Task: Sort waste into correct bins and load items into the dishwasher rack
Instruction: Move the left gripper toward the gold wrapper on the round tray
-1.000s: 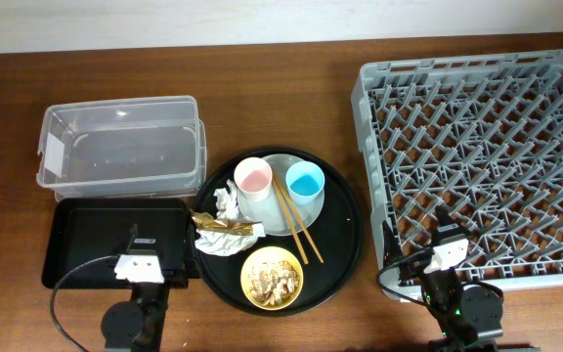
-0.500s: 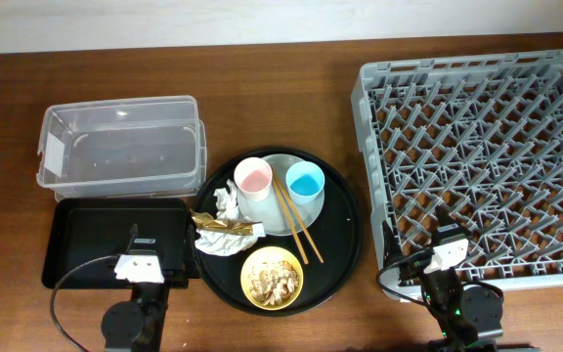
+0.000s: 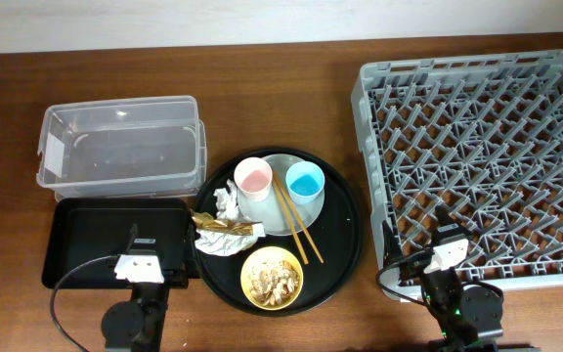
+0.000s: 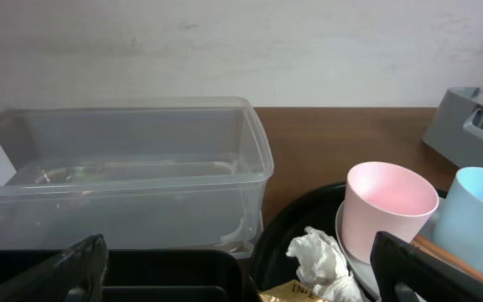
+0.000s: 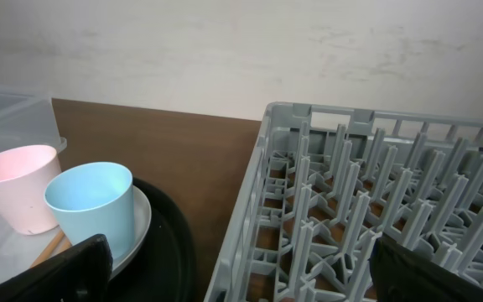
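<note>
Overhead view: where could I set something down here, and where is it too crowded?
Bare wood runs behind the clear tub and round black tray; only a thin gap separates that tray from the dishwasher rack. Tub, shallow black tray and rack hold nothing. Crowded: the round tray, with pink cup, blue cup, plate, chopsticks, napkins, wrapper, yellow bowl.

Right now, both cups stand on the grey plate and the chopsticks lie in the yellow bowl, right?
Not quite. The overhead view shows the chopsticks lying across the grey plate between the pink cup and blue cup, not in the yellow bowl.
</note>
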